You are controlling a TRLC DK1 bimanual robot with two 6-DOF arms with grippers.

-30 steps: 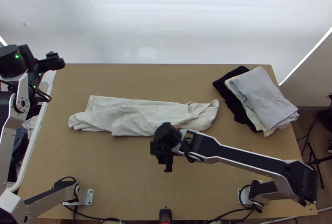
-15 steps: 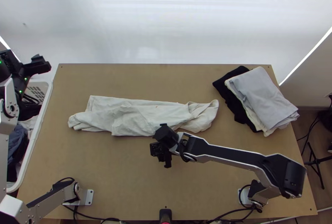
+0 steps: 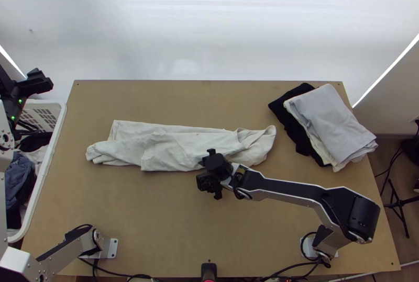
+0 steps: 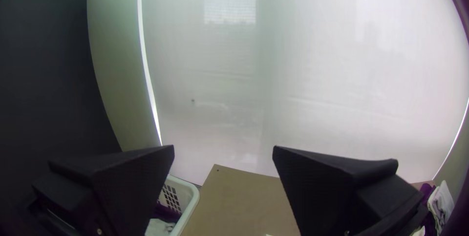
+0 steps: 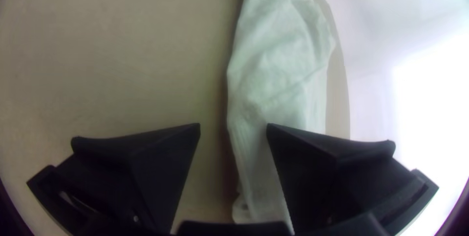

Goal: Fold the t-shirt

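The off-white t-shirt (image 3: 173, 148) lies as a long, wrinkled strip across the middle of the table, its ends bunched. My right gripper (image 3: 210, 177) is at the strip's near edge, right of its middle. In the right wrist view the right gripper (image 5: 233, 128) has its fingers apart, with the shirt's edge (image 5: 273, 89) between and under them. My left gripper (image 3: 39, 83) is far from the shirt, off the table's far left corner. In the left wrist view the left gripper (image 4: 223, 150) stands open with nothing between its fingers.
A stack of folded garments, grey (image 3: 335, 120) over white and black, lies at the table's far right. Along the left side stands a white basket (image 3: 46, 161) holding dark and light clothes. Bare table (image 3: 141, 214) lies before the shirt.
My left gripper has moved left and slightly toward the near side, uncovering more of the basket. The right gripper has shifted away from the near edge, up to the shirt, which lies as before.
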